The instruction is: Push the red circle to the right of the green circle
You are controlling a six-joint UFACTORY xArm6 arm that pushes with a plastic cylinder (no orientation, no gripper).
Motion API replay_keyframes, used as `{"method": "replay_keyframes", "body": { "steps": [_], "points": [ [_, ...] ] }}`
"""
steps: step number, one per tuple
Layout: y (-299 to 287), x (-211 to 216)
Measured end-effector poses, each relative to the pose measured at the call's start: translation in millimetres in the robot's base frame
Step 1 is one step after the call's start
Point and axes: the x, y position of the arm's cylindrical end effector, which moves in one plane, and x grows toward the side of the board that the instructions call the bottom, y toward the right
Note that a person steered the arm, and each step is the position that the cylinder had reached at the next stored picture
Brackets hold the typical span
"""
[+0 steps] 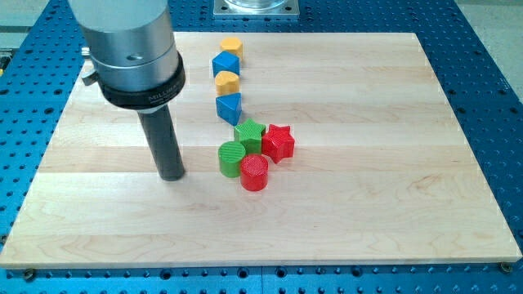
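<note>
The red circle sits near the board's middle, touching the green circle at its lower right. My tip rests on the board to the left of both, about a block's width from the green circle and not touching any block. A green star stands just above the green circle, and a red star lies to its right, above the red circle.
A column of blocks runs toward the view's top: a blue block, a yellow block, another blue block and a yellow block. The wooden board lies on a blue perforated table.
</note>
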Motion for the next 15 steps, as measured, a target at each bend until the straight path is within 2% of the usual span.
{"method": "replay_keyframes", "body": {
  "steps": [1,2,4,6,7,15],
  "points": [
    [16,63],
    [47,78],
    [90,71],
    [69,49],
    [84,33],
    [110,30]
  ]
}}
